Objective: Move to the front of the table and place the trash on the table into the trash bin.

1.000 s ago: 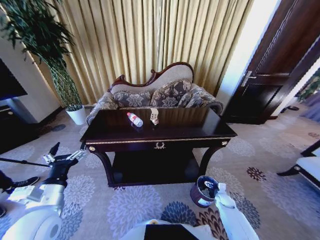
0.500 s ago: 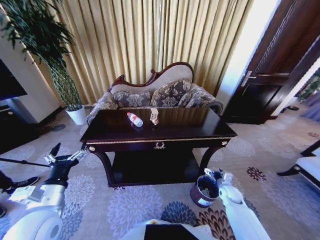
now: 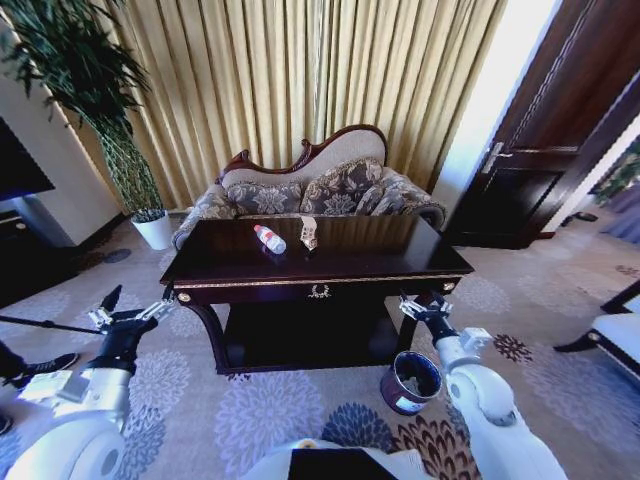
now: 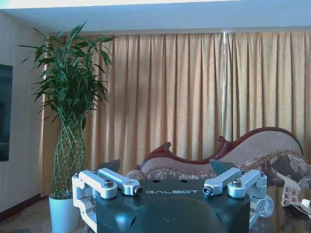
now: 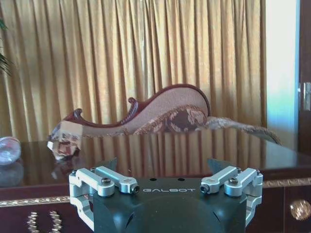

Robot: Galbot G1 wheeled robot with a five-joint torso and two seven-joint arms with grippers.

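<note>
The dark glossy table (image 3: 350,262) stands straight ahead with a clear bottle (image 3: 268,238) and a tan crumpled wrapper (image 3: 309,232) lying side by side near its back edge. The small round dark trash bin (image 3: 410,382) sits on the carpet by the table's front right leg. My right gripper (image 3: 425,304) is open, raised above the bin at the table's front right corner. Its wrist view looks across the table (image 5: 194,155) to the wrapper (image 5: 65,141) and bottle (image 5: 8,149). My left gripper (image 3: 135,306) hovers open, left of the table.
A patterned sofa (image 3: 310,190) stands close behind the table before gold curtains. At the back left are a white pot (image 3: 153,230) with a tall plant and a dark cabinet (image 3: 25,235). A dark door (image 3: 540,150) is at the right, a chair (image 3: 620,330) at the far right.
My right arm has lifted from low beside the trash bin up to the table's front right corner. The left arm and the trash have not moved.
</note>
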